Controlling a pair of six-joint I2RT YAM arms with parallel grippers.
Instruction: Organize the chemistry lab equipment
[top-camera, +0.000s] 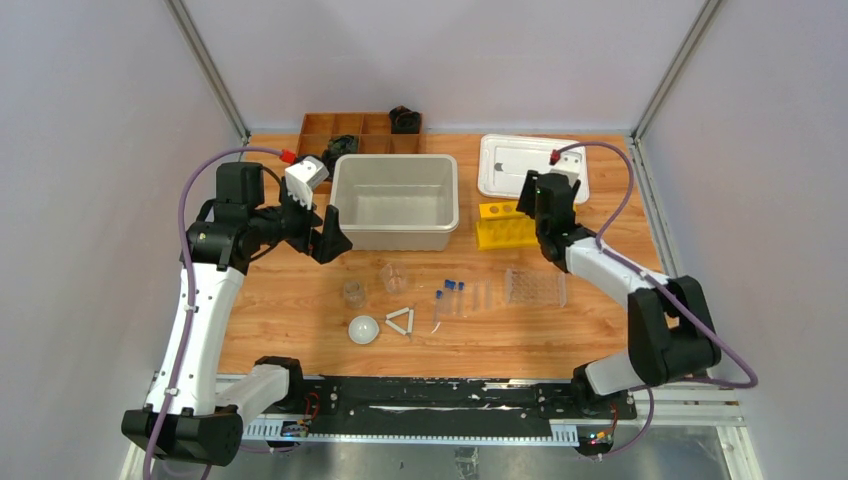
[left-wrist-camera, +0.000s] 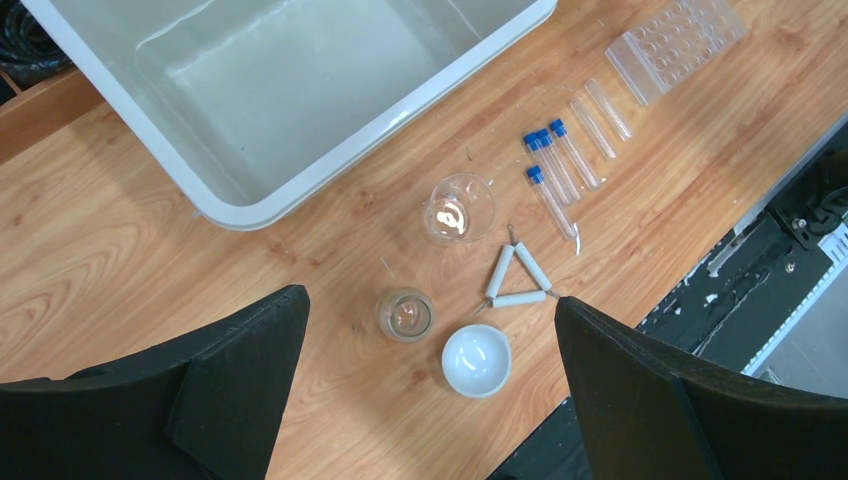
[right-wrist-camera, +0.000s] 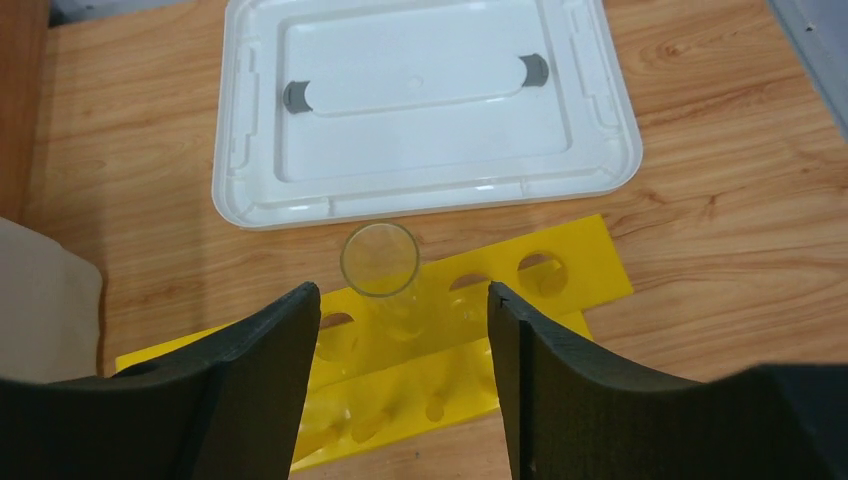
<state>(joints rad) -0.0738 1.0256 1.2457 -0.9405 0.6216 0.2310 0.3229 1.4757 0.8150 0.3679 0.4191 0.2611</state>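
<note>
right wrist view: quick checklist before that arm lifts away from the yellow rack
1. Clear tube sits in a hole of the yellow rack: ok
2. Right gripper jaws apart, clear of the tube on both sides: ok
3. Tube fully seated at the bottom: cannot tell
4. Left gripper open and holding nothing: ok
5. All tubes racked: not ok, the blue-capped tubes lie loose

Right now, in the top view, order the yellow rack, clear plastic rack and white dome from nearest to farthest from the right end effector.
1. yellow rack, just below the right end effector.
2. clear plastic rack, right side, further forward.
3. white dome, front left.
</note>
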